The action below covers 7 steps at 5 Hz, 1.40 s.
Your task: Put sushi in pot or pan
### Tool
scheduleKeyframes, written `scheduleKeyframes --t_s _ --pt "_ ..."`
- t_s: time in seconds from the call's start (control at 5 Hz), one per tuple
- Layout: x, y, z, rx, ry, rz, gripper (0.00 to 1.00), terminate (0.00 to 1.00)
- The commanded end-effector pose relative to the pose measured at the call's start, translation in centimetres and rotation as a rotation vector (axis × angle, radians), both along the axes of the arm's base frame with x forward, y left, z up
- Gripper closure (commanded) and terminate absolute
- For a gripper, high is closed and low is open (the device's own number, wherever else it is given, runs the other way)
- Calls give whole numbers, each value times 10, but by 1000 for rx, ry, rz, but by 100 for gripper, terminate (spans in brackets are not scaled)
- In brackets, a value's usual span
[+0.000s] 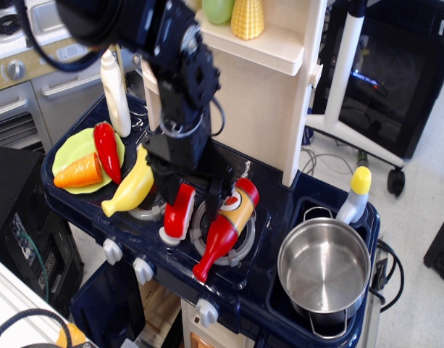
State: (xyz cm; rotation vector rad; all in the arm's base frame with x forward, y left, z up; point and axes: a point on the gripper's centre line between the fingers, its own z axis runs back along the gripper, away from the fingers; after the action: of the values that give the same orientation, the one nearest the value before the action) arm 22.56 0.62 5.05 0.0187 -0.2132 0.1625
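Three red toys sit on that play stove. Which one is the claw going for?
The sushi, the short red-topped piece on a white base. The claw straddles its upper end, while the ketchup bottle lies beside it and the chili pepper rests on the green plate.

The pot [324, 270] is polished steel, mirror-bright inside with light streaks on its wall. The sushi [178, 212] looks like smooth moulded plastic — glossy red over a duller white base. The ketchup bottle [225, 229], banana [132, 184] and chili pepper [106, 150] share that slick plastic sheen. The stove top [279, 210] is dark blue plastic, glossy; its burner rings [245, 243] are matt grey. The gripper [189, 190] is black, mostly matt — with faint shine on the arm housing.
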Motion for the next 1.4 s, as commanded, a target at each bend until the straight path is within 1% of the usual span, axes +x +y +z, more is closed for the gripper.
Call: scheduleKeyframes --t_s 0.0,0.2,0.4,0.6,0.8,1.0,1.2 --pt "3 14 -10 -6 -14 -27 0 0" --pt "5 19 -22 -8 -37 -34 0 0" --pt "5 14 -24 15 -31 -16 100 0" --pt "3 8 -9 36 9 -24 100 0" --pt "3 -2 22 106 97 -32 100 0" --pt "9 -37 64 102 198 21 100 0" --pt "14 -85 64 71 208 78 100 0"
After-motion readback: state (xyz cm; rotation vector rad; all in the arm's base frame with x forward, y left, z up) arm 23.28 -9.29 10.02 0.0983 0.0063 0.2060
